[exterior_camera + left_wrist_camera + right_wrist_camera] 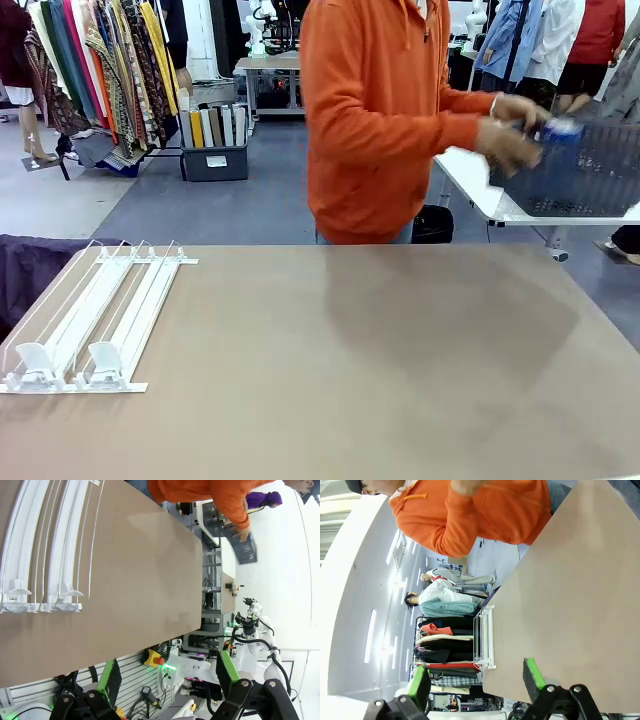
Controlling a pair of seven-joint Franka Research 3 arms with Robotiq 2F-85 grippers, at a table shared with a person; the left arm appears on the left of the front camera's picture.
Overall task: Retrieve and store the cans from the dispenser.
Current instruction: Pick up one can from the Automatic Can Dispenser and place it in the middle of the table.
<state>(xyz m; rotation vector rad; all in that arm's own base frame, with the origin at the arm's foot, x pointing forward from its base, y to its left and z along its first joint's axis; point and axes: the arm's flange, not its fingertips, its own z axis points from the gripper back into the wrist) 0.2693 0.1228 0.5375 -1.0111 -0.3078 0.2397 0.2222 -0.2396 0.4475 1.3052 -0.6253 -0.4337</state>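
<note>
A: Where are the cans?
B: The dispenser (95, 315) on the tabletop (380, 380) looks empty; the person's hands (515, 135) hold a blue can (562, 128) at the dark basket (590, 170).
A: And the fingers?
B: Left gripper (167, 672) and right gripper (475, 680) both spread, holding nothing; storing looks nearly finished

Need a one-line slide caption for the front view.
Empty white dispenser on the table's left; person in orange at the far side holds a blue can over a dark lattice basket.
</note>
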